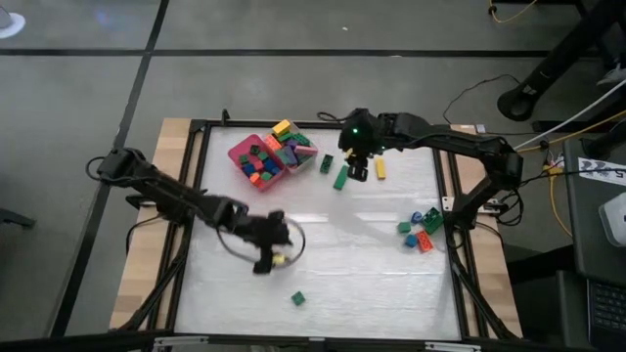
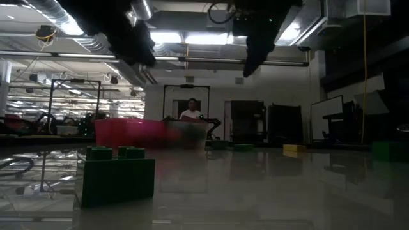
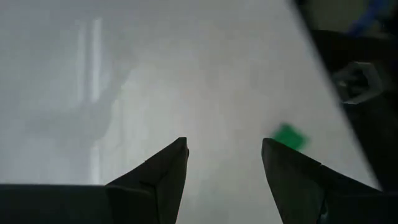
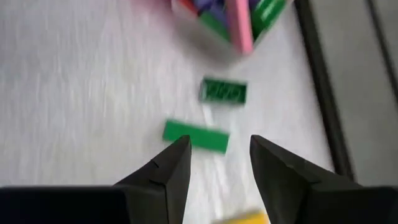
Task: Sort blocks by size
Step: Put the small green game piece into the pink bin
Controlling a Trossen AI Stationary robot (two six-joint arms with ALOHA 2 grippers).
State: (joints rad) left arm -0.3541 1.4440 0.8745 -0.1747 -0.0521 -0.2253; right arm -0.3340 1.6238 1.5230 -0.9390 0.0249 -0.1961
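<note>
The tray [image 1: 256,162] sits at the table's [image 1: 323,264] far left, blocks heaped in it. Three loose blocks [image 1: 340,178] lie just to its right. A small cluster [image 1: 419,232] lies at the right edge. One block [image 1: 297,298] lies alone near the front.

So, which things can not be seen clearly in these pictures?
- Pink tray, high view: bricks heaped; lower ones hidden, sizes unclear.
- Pink tray, low view: blurred; contents unreadable.
- Yellow brick, right wrist view: cut off by the edge, behind the right hand.
- Green brick, left wrist view: blurred; studs uncountable.
</note>
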